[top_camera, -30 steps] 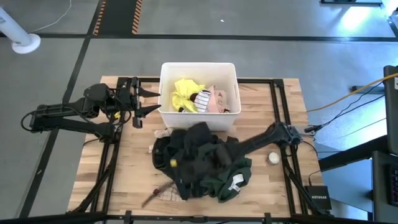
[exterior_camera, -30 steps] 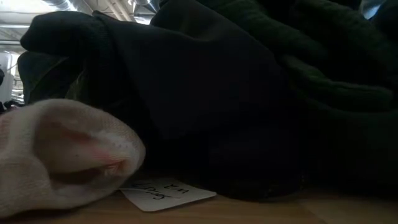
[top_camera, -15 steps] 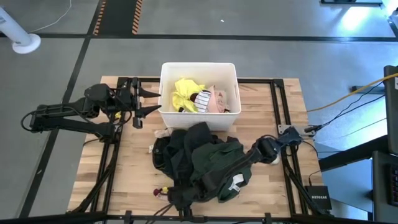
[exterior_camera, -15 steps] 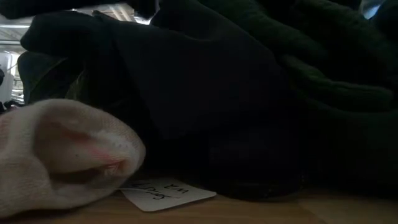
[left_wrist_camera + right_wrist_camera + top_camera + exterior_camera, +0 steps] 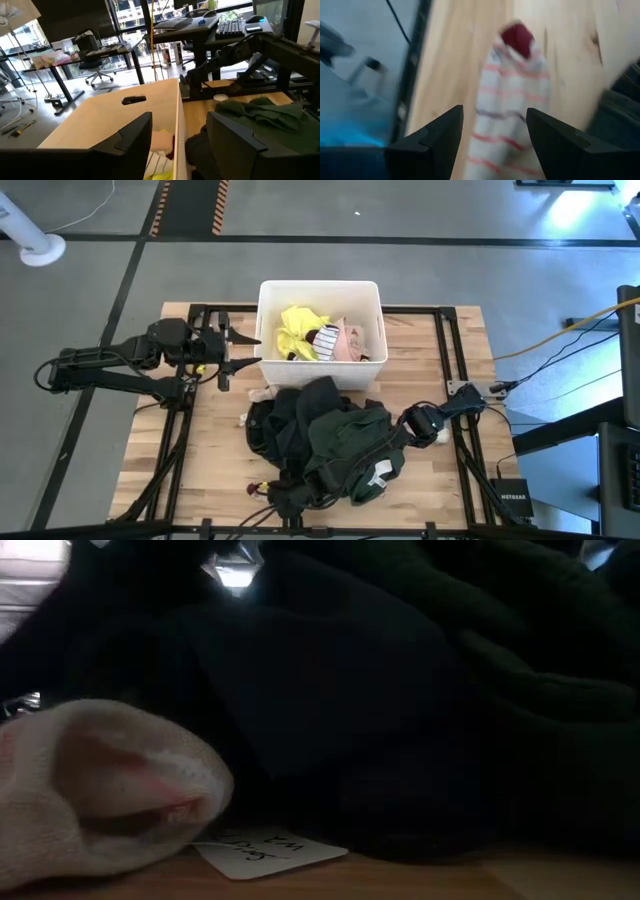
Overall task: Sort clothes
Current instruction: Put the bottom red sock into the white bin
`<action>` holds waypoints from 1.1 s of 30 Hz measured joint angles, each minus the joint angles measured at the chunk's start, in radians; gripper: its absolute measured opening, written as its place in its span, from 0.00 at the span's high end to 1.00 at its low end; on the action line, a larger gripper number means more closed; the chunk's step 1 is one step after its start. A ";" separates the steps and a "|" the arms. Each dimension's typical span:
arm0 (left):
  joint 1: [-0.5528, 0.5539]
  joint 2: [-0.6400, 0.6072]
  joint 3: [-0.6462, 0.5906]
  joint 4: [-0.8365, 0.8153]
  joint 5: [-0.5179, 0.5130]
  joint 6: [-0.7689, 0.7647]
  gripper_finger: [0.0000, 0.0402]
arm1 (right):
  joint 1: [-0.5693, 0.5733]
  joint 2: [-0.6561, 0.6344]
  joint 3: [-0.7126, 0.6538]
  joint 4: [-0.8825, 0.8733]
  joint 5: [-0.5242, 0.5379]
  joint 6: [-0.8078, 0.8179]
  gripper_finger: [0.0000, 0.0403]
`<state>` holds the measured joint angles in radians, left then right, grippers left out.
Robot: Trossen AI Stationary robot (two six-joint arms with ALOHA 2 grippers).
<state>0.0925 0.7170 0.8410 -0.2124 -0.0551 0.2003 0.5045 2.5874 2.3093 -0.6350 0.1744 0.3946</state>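
both grippers gape: left gripper (image 5: 238,351) beside the bin (image 5: 268,358), right gripper (image 5: 492,131) over a striped sock (image 5: 512,107) near the dark clothes pile on the table.

One white bin (image 5: 268,330) stands on the one wooden table (image 5: 450,350). Inside the bin lie three garments that can be told apart: one yellow garment (image 5: 297,328), one pale pink garment (image 5: 353,340), and one dark striped garment (image 5: 325,338). One heap of dark clothes (image 5: 320,440) lies on the table; at least one black garment (image 5: 290,420) and one dark green garment (image 5: 345,442) show in it, the exact number cannot be told. One red-striped sock (image 5: 507,105), one pale sock (image 5: 90,790), one paper tag (image 5: 265,850), two arms
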 joint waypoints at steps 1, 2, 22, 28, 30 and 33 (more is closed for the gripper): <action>0.000 0.000 0.000 0.000 0.000 0.001 0.55 | 0.000 0.000 0.000 -0.029 0.010 0.008 0.41; 0.000 0.000 0.000 0.004 0.000 -0.002 0.55 | 0.001 0.000 0.000 -0.059 0.018 0.015 0.41; 0.000 0.000 0.000 0.037 0.000 -0.127 0.55 | 0.013 0.052 0.045 -0.096 -0.051 0.043 0.90; 0.000 -0.010 0.000 0.041 0.000 -0.141 0.55 | 0.018 0.011 0.043 -0.066 -0.034 0.124 0.93; 0.000 -0.020 0.000 0.042 0.000 -0.141 0.55 | 0.019 -0.019 0.044 -0.061 -0.004 0.130 0.94; 0.000 -0.046 0.000 0.047 0.000 -0.140 0.55 | 0.019 -0.063 0.045 -0.065 0.038 0.125 0.98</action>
<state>0.0921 0.6708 0.8410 -0.1650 -0.0555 0.0605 0.5240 2.5239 2.3547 -0.6999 0.2128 0.5194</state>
